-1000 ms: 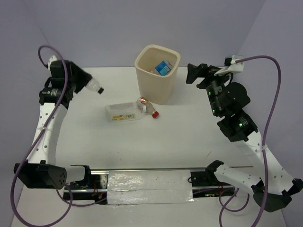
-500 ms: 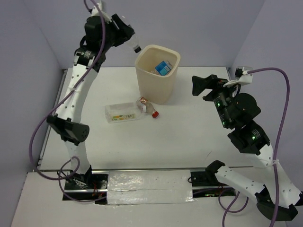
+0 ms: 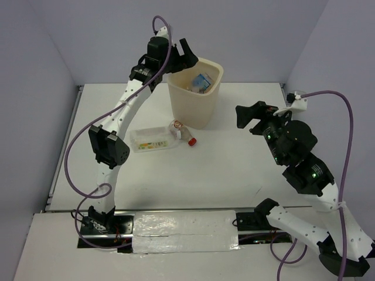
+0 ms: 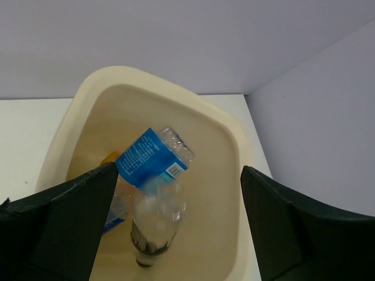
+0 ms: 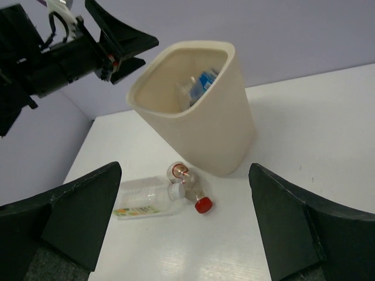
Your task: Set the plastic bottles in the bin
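My left gripper (image 3: 183,58) hangs open over the left rim of the cream bin (image 3: 193,108). In the left wrist view its jaws stand wide apart above the bin (image 4: 235,143). Below them a blurred clear bottle with a dark label (image 4: 153,228) lies free inside, beside a blue-labelled bottle (image 4: 153,158). On the table in front of the bin lie a clear boxy bottle (image 3: 153,139) and a crushed red-capped bottle (image 3: 185,133). My right gripper (image 3: 249,119) is open and empty, right of the bin, facing both bottles (image 5: 143,198) (image 5: 195,192).
An orange shape (image 4: 109,157) shows low in the bin under the blue-labelled bottle. Lilac walls close in the back and both sides. A silver-taped rail (image 3: 184,231) runs along the near edge between the arm bases.
The left arm swung from the table's left side up to the bin with a bottle in its grip. It has opened, and the bottle is now inside the bin. The right arm shifted slightly.
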